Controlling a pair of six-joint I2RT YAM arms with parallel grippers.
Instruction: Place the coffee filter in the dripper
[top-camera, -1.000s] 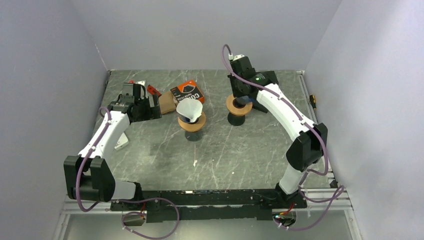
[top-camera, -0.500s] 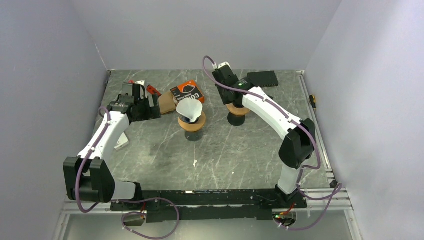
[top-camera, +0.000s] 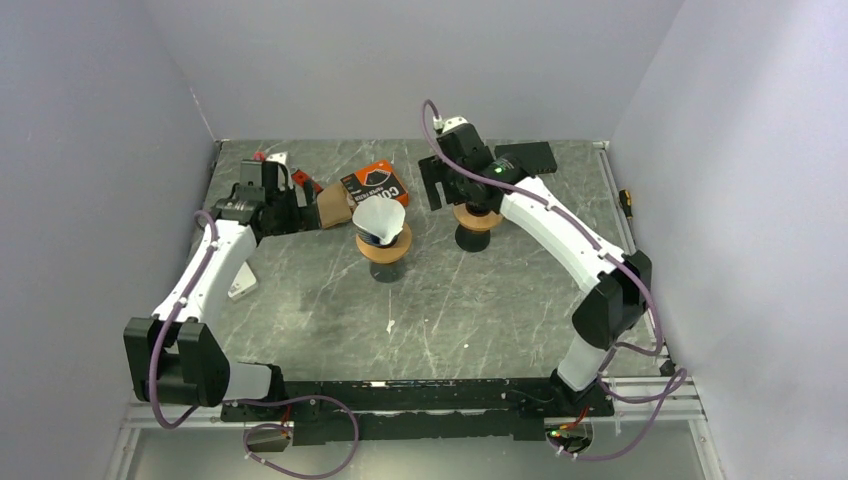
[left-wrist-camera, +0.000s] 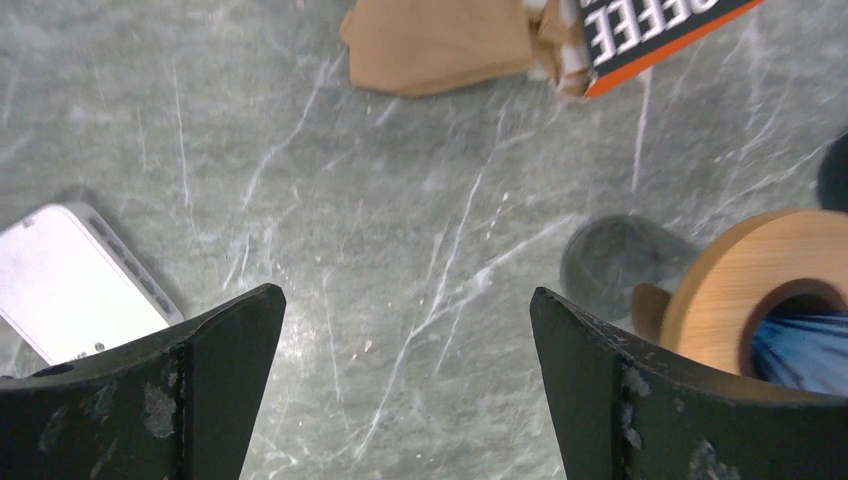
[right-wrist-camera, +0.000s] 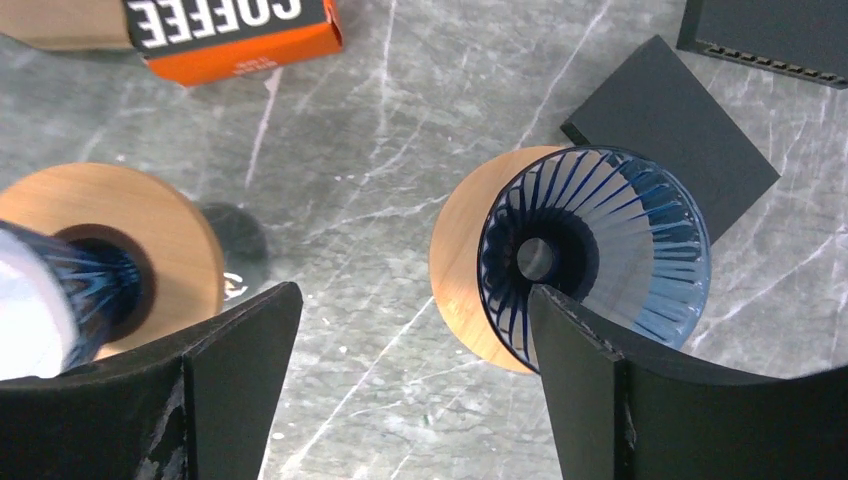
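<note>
Grey marble table (top-camera: 450, 300). Left gripper (left-wrist-camera: 403, 300), jaws spread and empty, hangs near the loose brown paper filters (left-wrist-camera: 440, 45). Right gripper (right-wrist-camera: 413, 300), jaws likewise spread and empty, hangs just beside the blue ribbed dripper (right-wrist-camera: 592, 252), which holds no filter. The centre dripper (top-camera: 383, 245) already carries a white coffee filter (top-camera: 379, 214). Judged: one dripper served, the other apparently left.

Orange box (top-camera: 373, 182) and black slab (top-camera: 535, 157) at the back of the marbled table (top-camera: 450, 300); white flat device (top-camera: 241, 284) at left
</note>
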